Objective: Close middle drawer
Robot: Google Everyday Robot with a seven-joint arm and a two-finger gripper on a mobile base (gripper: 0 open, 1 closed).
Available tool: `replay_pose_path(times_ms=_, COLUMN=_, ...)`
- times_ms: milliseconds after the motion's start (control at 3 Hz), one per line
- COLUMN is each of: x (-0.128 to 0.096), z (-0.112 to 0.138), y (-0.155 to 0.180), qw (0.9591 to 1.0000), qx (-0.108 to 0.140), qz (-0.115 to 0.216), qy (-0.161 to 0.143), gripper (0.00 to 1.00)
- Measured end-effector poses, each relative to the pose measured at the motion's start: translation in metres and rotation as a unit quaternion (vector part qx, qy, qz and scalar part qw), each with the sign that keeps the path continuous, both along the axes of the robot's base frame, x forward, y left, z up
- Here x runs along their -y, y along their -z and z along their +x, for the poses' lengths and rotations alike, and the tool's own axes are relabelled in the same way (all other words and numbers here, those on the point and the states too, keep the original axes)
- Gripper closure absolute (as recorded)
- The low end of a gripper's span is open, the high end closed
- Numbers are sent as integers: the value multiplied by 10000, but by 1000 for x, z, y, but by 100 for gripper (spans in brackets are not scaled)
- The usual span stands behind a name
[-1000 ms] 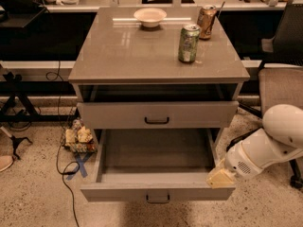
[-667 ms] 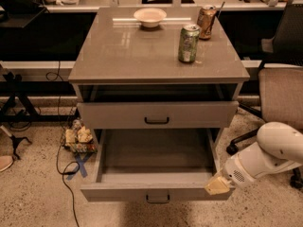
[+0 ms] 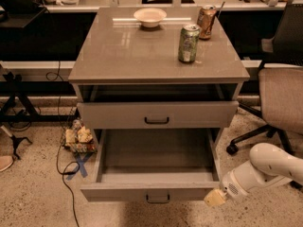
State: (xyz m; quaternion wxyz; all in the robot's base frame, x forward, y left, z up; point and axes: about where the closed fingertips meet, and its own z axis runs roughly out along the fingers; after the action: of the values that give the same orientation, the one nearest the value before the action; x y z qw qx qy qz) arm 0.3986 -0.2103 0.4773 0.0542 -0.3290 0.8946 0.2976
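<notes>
The middle drawer (image 3: 156, 193) has a low grey front with a small black bar handle. It is pulled far out from the grey cabinet (image 3: 158, 56), and its wide shallow box is empty. The taller-fronted top drawer (image 3: 158, 115) above it stands slightly out. The lowest drawer is hidden under the open one. My gripper (image 3: 215, 198), a cream tip on a white arm (image 3: 265, 167), sits at the right end of the middle drawer's front, just outside the corner.
On the cabinet top stand a green can (image 3: 188, 43), a brown can (image 3: 206, 21) and a white bowl (image 3: 150, 17). An office chair (image 3: 281, 96) stands to the right. Cables and a small bundle (image 3: 78, 138) lie on the floor to the left.
My gripper has moved down and slightly left, from beside the drawer's right wall to its front right corner. The drawer has not visibly moved.
</notes>
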Motion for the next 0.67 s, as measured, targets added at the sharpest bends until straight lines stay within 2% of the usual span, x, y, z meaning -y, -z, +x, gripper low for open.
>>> replay_pose_path(times_ms=333, x=-1, z=4, y=34, qw=9999, qx=-50, qz=40, qy=81, gripper=100)
replay_pose_path(times_ms=667, x=-15, z=31, y=57, qw=9995, qx=235, qz=167, qy=96, gripper=100)
